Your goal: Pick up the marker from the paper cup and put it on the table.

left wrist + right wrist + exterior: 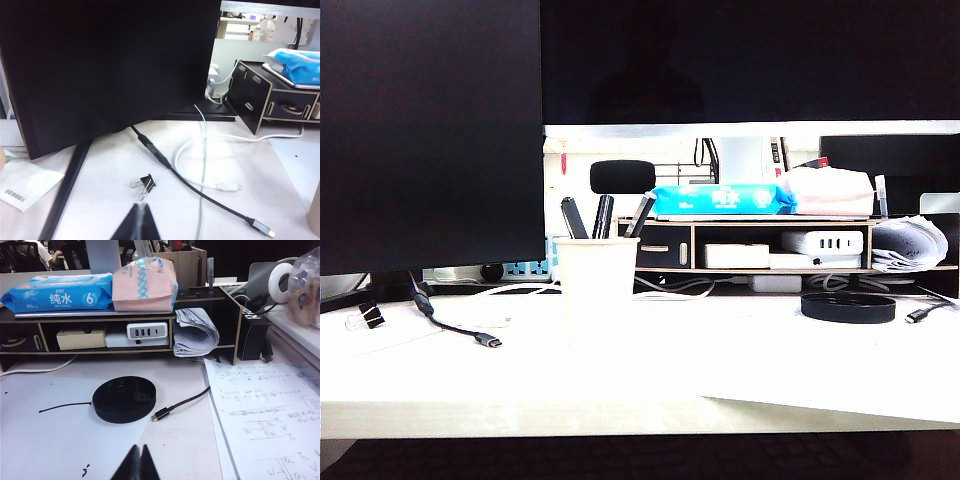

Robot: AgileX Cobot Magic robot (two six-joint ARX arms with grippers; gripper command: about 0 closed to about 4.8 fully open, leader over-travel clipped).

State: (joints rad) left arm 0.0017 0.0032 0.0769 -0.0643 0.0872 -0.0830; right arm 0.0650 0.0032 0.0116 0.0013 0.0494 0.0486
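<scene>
From my remote seat, the biggest thing before me was the wide white table (650, 370) with its pale cream front edge, and behind it a large dark monitor (430, 130) and a black-and-wood desk shelf (760, 245). On the table, left of centre, stood the plain off-white tapered paper cup (595, 280), and three dark pens poked from its rim; I took the middle, slim all-black one to be the marker (604, 216), standing nearly upright between a broader blunt pen (573, 217) and a leaning pen with a pale end (641, 214). Neither arm showed in the exterior view. The left gripper (141, 220) hung well above the table near a small black binder clip (145, 183) and a black cable (200, 195), its fingers pressed together on nothing; the right gripper (138, 462) was likewise fully closed and empty, just short of a flat black round lid (124, 399). My worry was that the three pens sat close, so a careless reach could seize the wrong one, or nudge the light cup and tip it; the loose cable could also snag the left arm. Readable writing was scarce: the blue wipes pack (57, 292) showed "EDI", "纯水" and a "6"; the handwritten sheet (270, 415) was too small to read.
</scene>
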